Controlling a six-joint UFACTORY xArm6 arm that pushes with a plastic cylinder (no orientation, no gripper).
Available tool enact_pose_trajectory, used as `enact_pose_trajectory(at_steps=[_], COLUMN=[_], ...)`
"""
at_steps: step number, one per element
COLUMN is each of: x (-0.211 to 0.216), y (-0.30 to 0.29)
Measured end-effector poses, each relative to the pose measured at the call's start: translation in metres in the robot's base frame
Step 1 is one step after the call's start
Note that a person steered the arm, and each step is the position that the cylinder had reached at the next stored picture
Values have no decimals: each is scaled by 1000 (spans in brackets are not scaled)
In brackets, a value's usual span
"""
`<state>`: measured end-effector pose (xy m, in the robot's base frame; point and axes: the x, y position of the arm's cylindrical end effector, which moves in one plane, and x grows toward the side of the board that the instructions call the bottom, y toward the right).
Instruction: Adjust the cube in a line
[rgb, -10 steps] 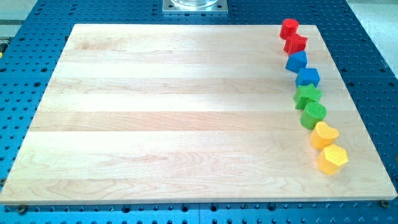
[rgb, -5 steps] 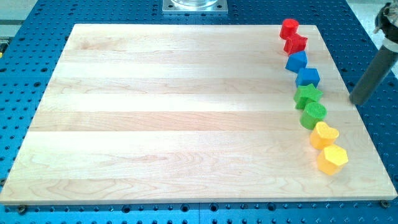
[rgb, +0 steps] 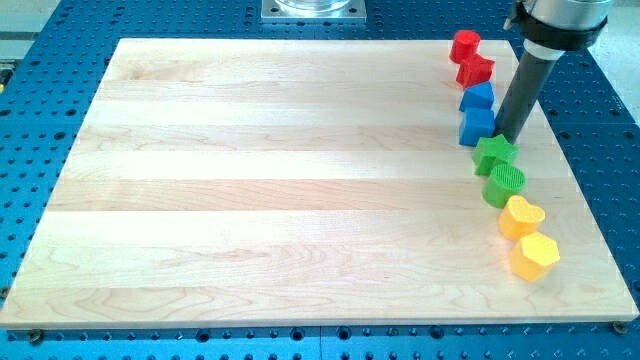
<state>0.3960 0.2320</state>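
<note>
Blue cube (rgb: 478, 126) touches my tip (rgb: 505, 139) on its right, above the green star (rgb: 494, 153); no hand shows.

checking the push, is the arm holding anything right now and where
Nothing is held; there is only a rod. My tip sits against the right side of the lower blue block, just above the green star.
</note>
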Motion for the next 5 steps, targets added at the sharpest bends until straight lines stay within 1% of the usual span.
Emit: enact_pose_trajectory(at_steps=[1,2,5], x=[-8,-10,-10], y=[43,113,114])
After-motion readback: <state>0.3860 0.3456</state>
